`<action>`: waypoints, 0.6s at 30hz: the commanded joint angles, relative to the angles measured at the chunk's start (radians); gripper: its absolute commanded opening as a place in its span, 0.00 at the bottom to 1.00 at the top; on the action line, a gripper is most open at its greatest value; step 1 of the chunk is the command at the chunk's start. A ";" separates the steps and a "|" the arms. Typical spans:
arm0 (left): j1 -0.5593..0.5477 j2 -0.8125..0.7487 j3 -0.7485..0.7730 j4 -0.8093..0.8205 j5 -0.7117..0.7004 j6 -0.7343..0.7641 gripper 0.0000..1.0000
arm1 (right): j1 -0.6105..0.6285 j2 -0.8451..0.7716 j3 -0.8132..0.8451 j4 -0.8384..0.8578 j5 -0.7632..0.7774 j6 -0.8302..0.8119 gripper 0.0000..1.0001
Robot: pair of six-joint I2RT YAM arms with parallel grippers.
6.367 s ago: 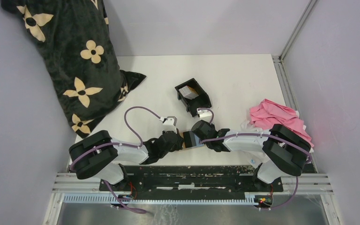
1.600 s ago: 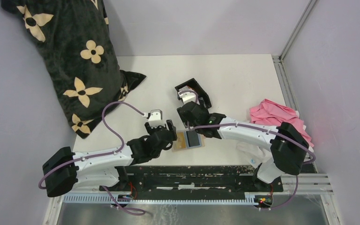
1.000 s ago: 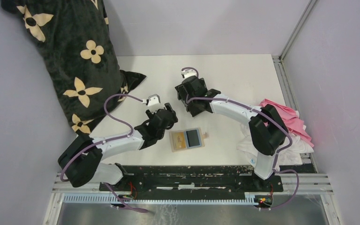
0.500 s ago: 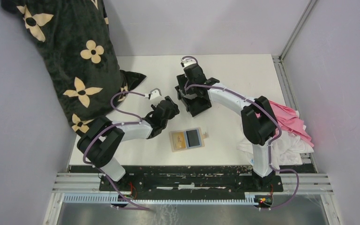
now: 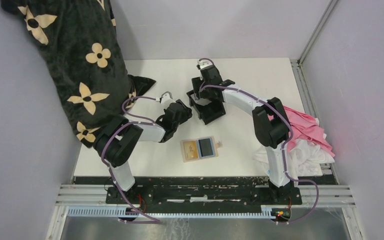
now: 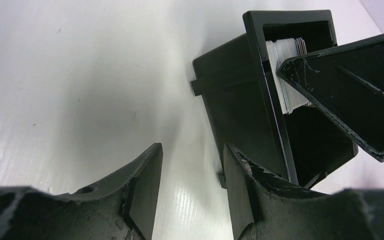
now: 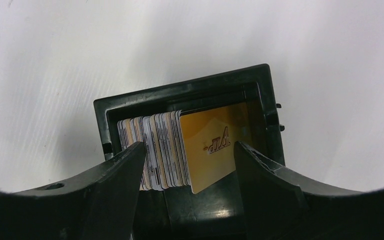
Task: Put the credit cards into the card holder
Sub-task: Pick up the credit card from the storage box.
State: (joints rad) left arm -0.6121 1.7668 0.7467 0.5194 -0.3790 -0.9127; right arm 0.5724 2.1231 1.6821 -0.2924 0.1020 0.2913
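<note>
**Two Cards Placed, More Waiting in the Tray**

The small tan leather-like folding card holder (image 5: 198,156) lies open on the white table (image 5: 260,85), near the arm bases and well apart from both grippers. A golden-yellow card (image 5: 192,149) is seen on its left half and a blue card (image 5: 206,146) on its right half. From overhead they appear to be tucked into the slots, though how fully cannot be settled.

Farther back, the black two-compartment plastic tray (image 7: 180,94) is attended by both arms. The right gripper (image 7: 189,150) is held directly above it, jaws spread wide to either side of an upright stack of thin plastic cards (image 7: 152,150). A gold-faced front card (image 7: 220,145) leans at the end of the stack. Nothing is gripped. The left gripper (image 6: 192,165) is held a little above the table just beside the tray's outer wall, its fingers set a narrow gap apart with nothing between them.

The task is judged to be well under way but unfinished. Two cards are placed. At least one more has to be pinched out of the stack, carried to the card holder and slid in. The left gripper is probably placed to steady the tray.
</note>
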 commanded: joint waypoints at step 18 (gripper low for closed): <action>0.011 0.075 0.093 0.061 0.072 -0.044 0.54 | -0.037 0.006 -0.028 0.085 -0.164 0.124 0.58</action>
State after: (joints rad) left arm -0.6060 1.8263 0.7959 0.5488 -0.3260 -0.9237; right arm 0.5404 2.1414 1.6714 -0.2436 -0.0353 0.3847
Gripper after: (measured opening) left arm 0.547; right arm 0.591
